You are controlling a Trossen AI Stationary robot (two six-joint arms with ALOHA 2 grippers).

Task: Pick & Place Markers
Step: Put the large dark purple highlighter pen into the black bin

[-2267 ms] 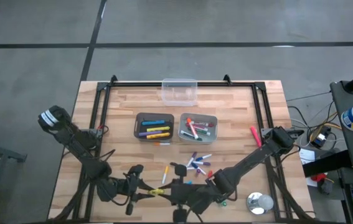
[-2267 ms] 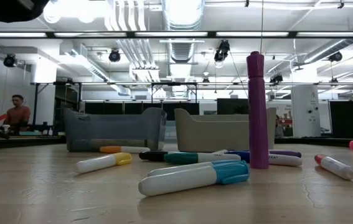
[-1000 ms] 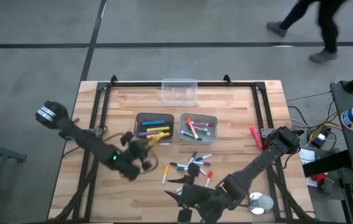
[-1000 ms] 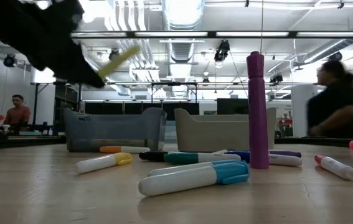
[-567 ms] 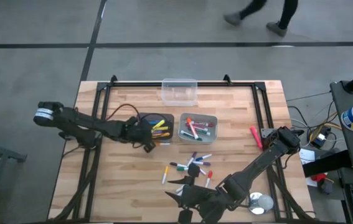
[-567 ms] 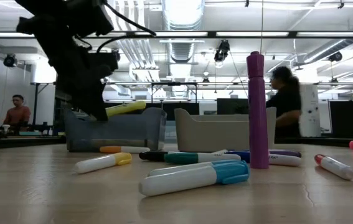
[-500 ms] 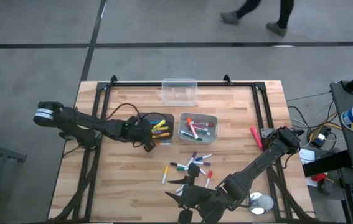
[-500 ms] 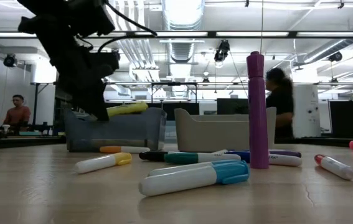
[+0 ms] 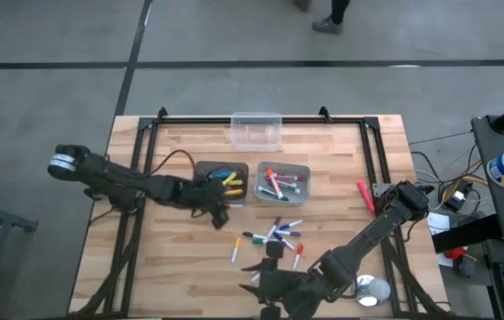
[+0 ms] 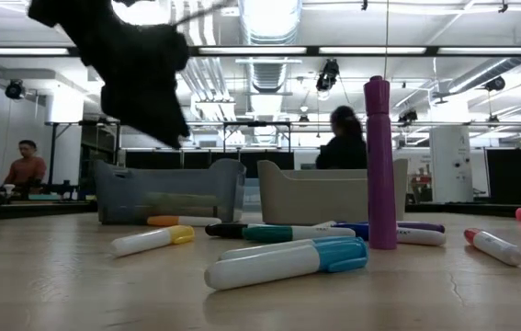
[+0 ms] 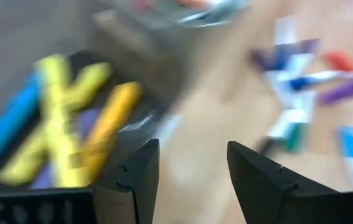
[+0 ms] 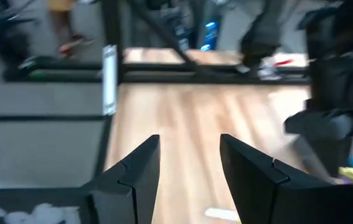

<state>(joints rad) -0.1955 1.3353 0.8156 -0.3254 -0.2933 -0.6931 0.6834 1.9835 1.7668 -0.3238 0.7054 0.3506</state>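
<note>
We see that the left gripper (image 9: 217,213), which held a yellow marker (image 9: 232,180) above the dark grey bin (image 9: 200,169) half a second ago, now has its fingers wide apart and empty; the yellow marker lies inside that bin with the others. The right gripper (image 9: 263,269) waits near the front edge of the wooden table (image 9: 172,267), open and holding nothing, as before. The loose markers (image 9: 274,235) lie between the bins and it.
</note>
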